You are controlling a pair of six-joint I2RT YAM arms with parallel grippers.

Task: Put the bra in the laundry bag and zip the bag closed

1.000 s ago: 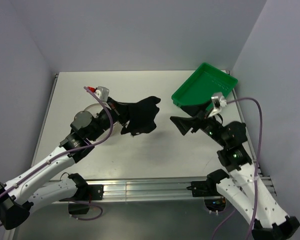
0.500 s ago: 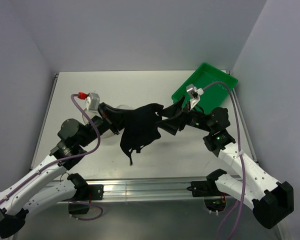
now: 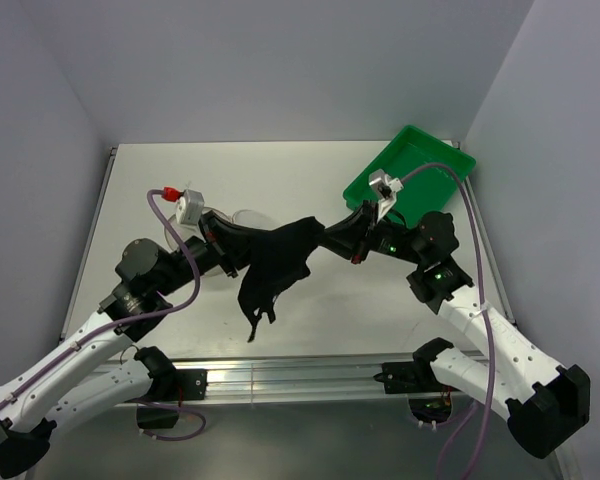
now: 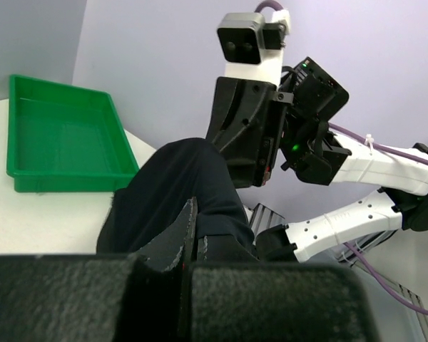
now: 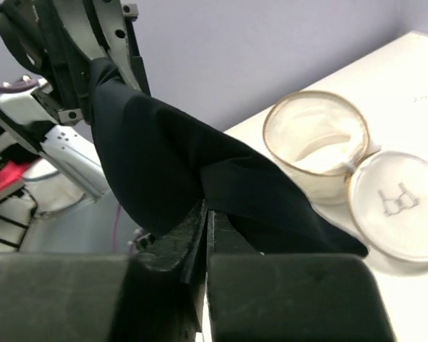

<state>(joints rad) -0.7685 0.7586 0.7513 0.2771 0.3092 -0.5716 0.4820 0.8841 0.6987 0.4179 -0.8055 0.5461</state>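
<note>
Black, limp cloth, the bra (image 3: 278,262) looks light and wholly without stiffness, so I judge it will sag and fold wherever it is not held. A bunched edge or cup should give a surer hold than the thin straps. At the left, the left jaws are pinched tight on one end of it, near the laundry bag (image 5: 315,139), which lies unzipped on the bench (image 3: 160,180). The bra hangs above the bench, its long axis running left to right between the arms, one strap dangling toward the near edge. The right jaws are closed on its other end, near the green tray (image 3: 410,170).
</note>
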